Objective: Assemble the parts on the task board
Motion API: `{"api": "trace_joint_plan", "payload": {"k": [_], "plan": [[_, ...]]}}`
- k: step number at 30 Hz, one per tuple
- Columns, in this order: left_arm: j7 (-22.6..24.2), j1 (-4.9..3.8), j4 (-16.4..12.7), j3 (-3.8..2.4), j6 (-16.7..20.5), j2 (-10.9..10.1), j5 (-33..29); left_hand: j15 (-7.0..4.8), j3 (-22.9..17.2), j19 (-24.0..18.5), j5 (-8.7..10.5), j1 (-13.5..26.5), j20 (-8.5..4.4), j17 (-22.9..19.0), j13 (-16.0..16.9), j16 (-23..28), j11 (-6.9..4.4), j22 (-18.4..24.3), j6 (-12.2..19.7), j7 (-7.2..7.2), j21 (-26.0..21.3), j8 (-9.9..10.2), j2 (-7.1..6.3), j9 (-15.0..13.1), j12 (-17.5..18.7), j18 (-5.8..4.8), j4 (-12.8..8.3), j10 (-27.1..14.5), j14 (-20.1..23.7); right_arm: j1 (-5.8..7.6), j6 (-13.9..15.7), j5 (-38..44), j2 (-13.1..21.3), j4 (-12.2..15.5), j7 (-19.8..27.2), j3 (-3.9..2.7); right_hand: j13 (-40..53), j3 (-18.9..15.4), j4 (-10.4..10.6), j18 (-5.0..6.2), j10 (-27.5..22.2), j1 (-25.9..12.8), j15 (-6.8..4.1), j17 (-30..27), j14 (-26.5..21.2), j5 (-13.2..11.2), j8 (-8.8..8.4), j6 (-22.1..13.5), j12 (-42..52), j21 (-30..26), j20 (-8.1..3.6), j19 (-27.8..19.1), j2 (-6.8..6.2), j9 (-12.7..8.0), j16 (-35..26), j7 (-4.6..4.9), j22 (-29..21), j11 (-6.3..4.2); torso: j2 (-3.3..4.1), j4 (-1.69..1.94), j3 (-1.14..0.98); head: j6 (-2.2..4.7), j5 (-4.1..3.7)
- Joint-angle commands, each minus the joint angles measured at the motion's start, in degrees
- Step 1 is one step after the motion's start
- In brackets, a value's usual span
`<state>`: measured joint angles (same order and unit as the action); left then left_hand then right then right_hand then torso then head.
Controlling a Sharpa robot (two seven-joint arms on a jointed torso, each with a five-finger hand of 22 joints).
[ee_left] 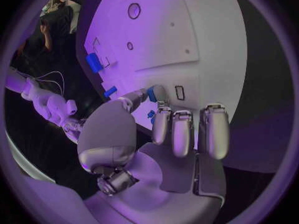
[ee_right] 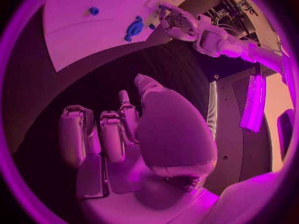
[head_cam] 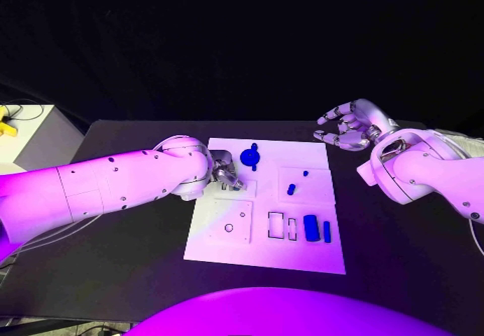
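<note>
**Left hand at the board's upper left, right hand free off its far corner**

Left to right across the head view:

- Left arm reaches in over the black desk and ends at the white board's upper-left part.
- Left hand sits over the board there, fingers pointing down toward a small square outline. In the left wrist view the thumb and a finger meet around a small blue piece; it looks pinched, though the contact is partly hidden.
- White board lies in the middle of the desk. Its lower left carries a raised square with a small round hole.
- Just beside the left hand, near the board's top edge, lies a round blue part with lobes.
- Right of the board's centre: a small blue peg with a smaller one near it.
- Lower centre: two empty rectangular slots, then a blue block and a thinner blue bar right next to each other.
- Right hand is off the board, above the desk past the board's top-right corner. Fingers curled loosely, apart, holding nothing; the right wrist view shows the same released hand over dark desk, well apart from the blue parts.
</note>
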<state>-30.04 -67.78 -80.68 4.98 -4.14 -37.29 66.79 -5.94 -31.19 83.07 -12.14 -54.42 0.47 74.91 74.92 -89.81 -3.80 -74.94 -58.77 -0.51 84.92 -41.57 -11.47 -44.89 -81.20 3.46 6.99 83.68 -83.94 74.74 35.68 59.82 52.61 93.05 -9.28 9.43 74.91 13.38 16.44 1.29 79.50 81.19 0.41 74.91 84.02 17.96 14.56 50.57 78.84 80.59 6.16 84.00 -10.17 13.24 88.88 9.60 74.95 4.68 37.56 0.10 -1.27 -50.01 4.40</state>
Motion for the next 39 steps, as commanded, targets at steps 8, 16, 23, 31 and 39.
{"api": "trace_joint_plan", "payload": {"k": [8, 16, 23, 31, 39], "plan": [[0.8, 0.13, -0.5, 0.02, -0.4, -0.2, -1.0, -0.48, 2.0, 0.1, 0.35, 0.4, -0.38, 15.1, 1.8, -0.2, -0.07, -2.9, 0.0, 0.24, 0.0, 0.0, 0.15, -0.1, 0.4, -0.78, 1.4, 1.4, -6.1, -0.06, -0.1, 0.6, 0.0, -0.1, 0.5, 0.0, 3.7, 0.4, 0.1, 0.86, -0.2, -0.7, -0.12, 12.5, 5.3, 0.2, 0.11, -0.5, -0.1, -0.2, -0.07, 2.3, 0.22, -0.1, -0.2, -0.07, 10.0, -0.05, 0.03, 0.01, -0.05, 0.01, -0.16], [0.9, 0.13, -1.2, -0.28, 0.1, -0.7, -1.1, -0.48, 3.3, 0.1, 0.41, 0.2, -0.39, 15.1, 1.8, -0.2, -0.07, -2.9, 0.1, 0.25, 0.0, 0.0, -0.1, -0.2, 0.4, -0.79, 2.3, 1.4, -6.1, -0.06, 0.0, 0.6, 0.1, -0.1, 0.6, 0.0, 3.7, 0.4, 0.1, 0.86, -0.2, -0.7, -0.12, 12.5, 5.3, 0.2, 0.11, -0.5, -0.1, -0.2, -0.07, 2.3, 0.22, -0.1, -0.2, -0.07, 10.0, -0.05, 0.01, -0.01, -0.08, 0.01, -0.12], [0.9, 0.12, -2.5, -0.91, 0.3, -1.5, -1.2, -0.48, 6.2, 0.1, 3.35, -0.8, -0.38, 15.1, 2.0, -0.2, -0.07, -2.9, 0.1, 0.26, -0.1, 0.0, -0.07, -0.3, 0.4, -0.78, 5.1, 1.4, -6.1, -0.08, 0.0, 0.6, 0.0, -0.2, 0.6, 0.0, 3.7, 0.4, 0.2, 0.87, -0.2, -0.9, -0.12, 12.4, 5.2, 0.1, 0.1, -0.5, -0.1, -0.3, -0.07, 2.3, 0.2, -0.1, -0.2, -0.05, 10.0, -0.04, -0.02, -0.01, -0.09, 0.01, -0.26], [0.7, -0.08, -4.0, -2.48, -0.6, -2.9, -1.2, -0.49, 8.6, 0.0, 6.29, -2.3, -0.39, 15.1, 1.8, -0.2, -0.06, -2.8, 0.2, 0.27, -0.2, 0.1, 0.31, -0.4, 0.7, -0.75, 7.6, 1.3, -6.1, -0.08, 0.1, 0.6, 0.0, -0.3, 0.6, 0.0, 3.7, 0.4, 0.1, 0.87, -0.2, -0.9, -0.11, 12.4, 5.3, 0.1, 0.08, -0.6, -0.1, -0.3, -0.07, 2.3, 0.11, -0.1, -0.2, -0.05, 10.0, -0.04, -0.04, 0.01, -0.09, 0.01, -0.43], [0.7, -1.19, -4.5, -4.59, -2.0, -4.2, -4.8, -0.12, 10.0, -1.7, 5.93, -5.9, -0.11, 12.7, -2.3, 0.9, 0.6, -0.1, 2.7, 1.1, -1.6, 0.5, 0.85, -0.6, 4.0, -0.14, 8.7, -1.1, -5.4, -0.09, 0.3, 0.5, 0.0, -0.6, 0.7, 0.0, 3.7, 0.4, 0.1, 0.87, -0.2, -0.9, -0.11, 12.4, 5.3, 0.1, 0.08, -0.6, -0.1, -0.3, -0.07, 2.3, 0.11, -0.1, -0.2, -0.05, 10.0, -0.04, -0.05, 0.02, -0.08, 0.01, -0.43]]}}
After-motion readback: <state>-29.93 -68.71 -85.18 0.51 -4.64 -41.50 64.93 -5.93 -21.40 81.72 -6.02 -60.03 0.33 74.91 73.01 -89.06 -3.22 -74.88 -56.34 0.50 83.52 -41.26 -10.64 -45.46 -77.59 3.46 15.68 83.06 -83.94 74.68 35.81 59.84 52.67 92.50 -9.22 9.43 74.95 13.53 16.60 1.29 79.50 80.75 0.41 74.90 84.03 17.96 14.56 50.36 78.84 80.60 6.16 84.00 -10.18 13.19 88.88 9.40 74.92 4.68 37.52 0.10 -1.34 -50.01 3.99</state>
